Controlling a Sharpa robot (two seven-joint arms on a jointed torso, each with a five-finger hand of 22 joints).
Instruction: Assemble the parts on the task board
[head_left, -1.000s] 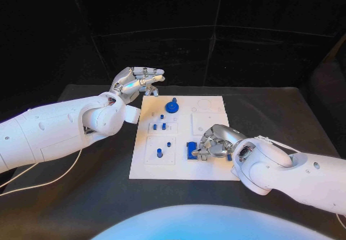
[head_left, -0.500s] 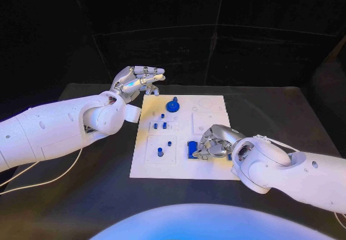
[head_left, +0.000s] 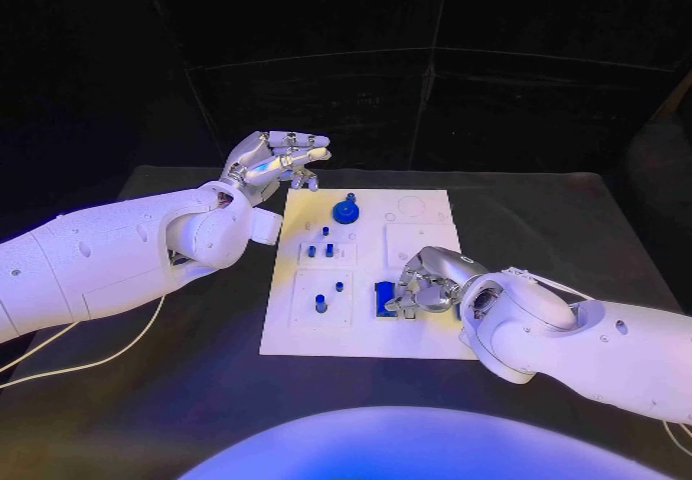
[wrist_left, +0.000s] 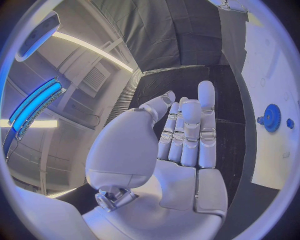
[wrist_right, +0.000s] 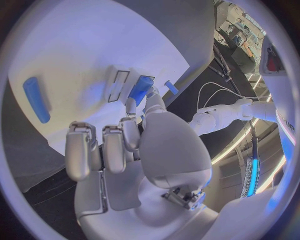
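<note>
Head view: right robot hand (head_left: 427, 283) on blue part (head_left: 384, 298)

both arms (head_left: 108, 255) wear smooth, glossy white shells, swelling to a rounded bulge at each wrist. small dark screw holes dot the shells. a thin pale cable (head_left: 87, 362) loops under the left arm, and another thin one runs along the right arm (head_left: 599, 345). the left hand (head_left: 274, 160) and right hand (head_left: 430, 283) are silver metal, with jointed segments, pale rounded fingertips and smooth light palm plates.
</note>
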